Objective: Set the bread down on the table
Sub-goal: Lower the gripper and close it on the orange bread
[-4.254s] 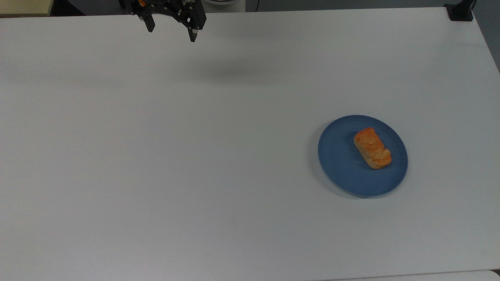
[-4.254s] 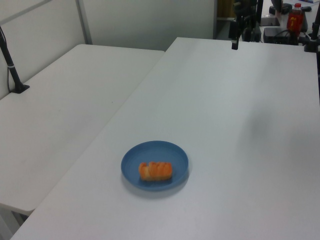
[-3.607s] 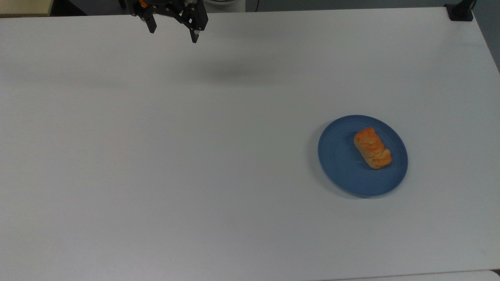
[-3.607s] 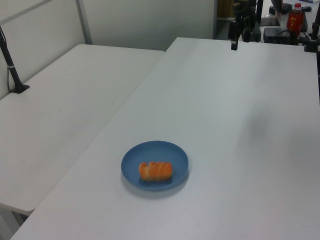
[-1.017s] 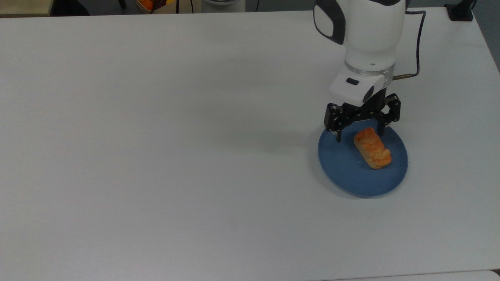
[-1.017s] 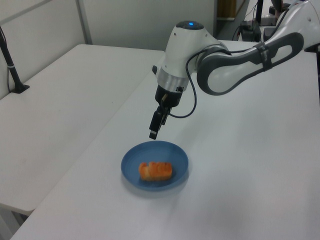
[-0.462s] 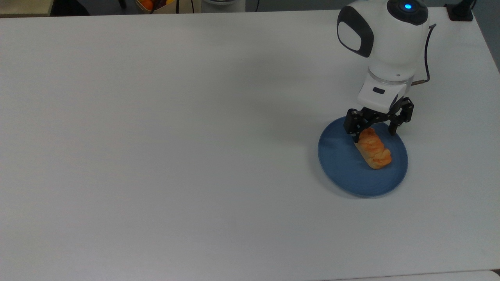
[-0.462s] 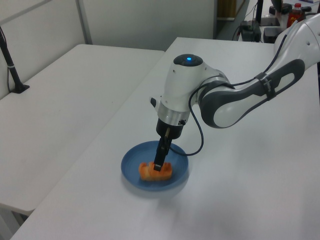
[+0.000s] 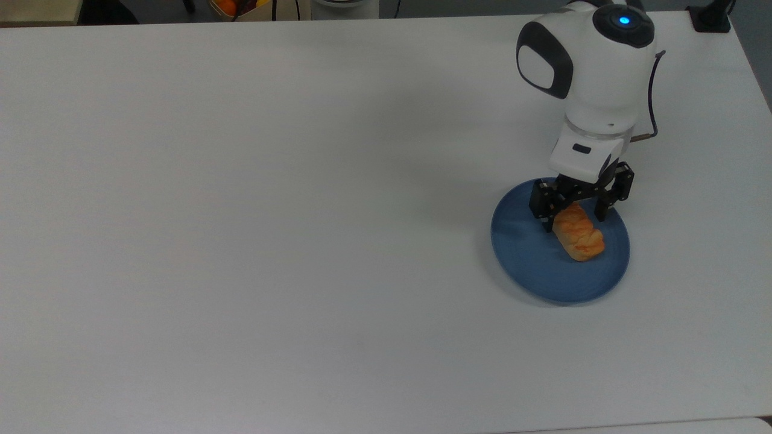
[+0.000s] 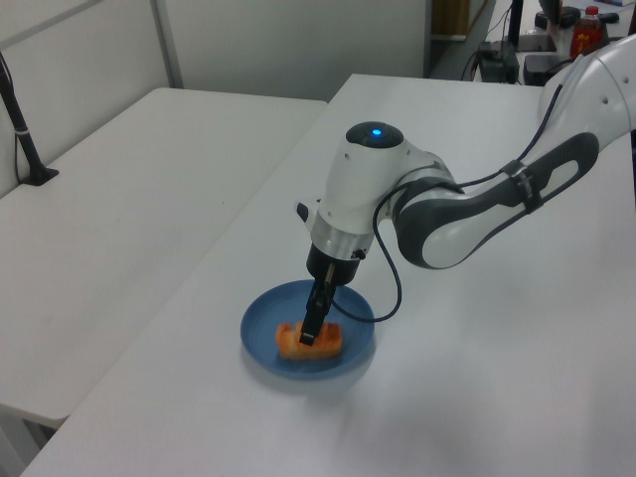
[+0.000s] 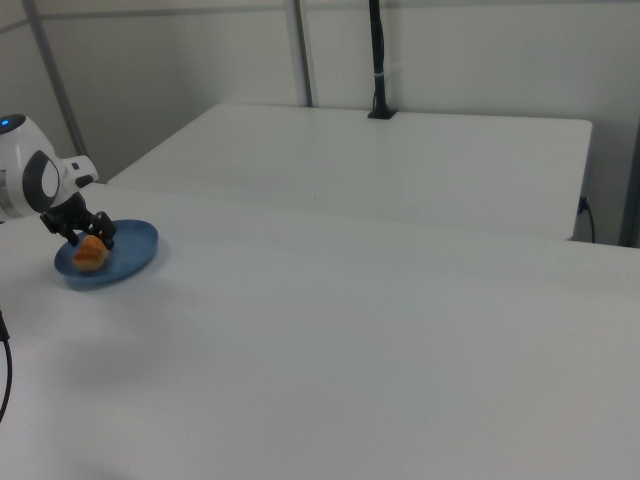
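The golden-orange bread (image 9: 582, 240) (image 10: 290, 344) (image 11: 90, 256) lies on a round blue plate (image 9: 523, 263) (image 10: 354, 316) (image 11: 137, 244) at the top view's right, on the white table (image 9: 241, 211) (image 10: 497, 328) (image 11: 350, 350). My gripper (image 9: 574, 220) (image 10: 310, 336) (image 11: 88, 238) is lowered onto the plate and stands open. Its black fingers (image 9: 546, 216) straddle the end of the bread that is farther up in the top view, one on each long side. I cannot tell whether they touch the crust.
A second white table (image 10: 119, 199) adjoins this one in the left view, with a black post (image 10: 22, 129) clamped on it. A black clamp (image 9: 711, 18) sits at the top view's upper right corner. A red bottle (image 10: 587, 22) stands beyond the table's far end.
The arm has swept from the table's far edge across to the plate. In the last half second the open gripper sank lower around the bread's end. The bread has not moved.
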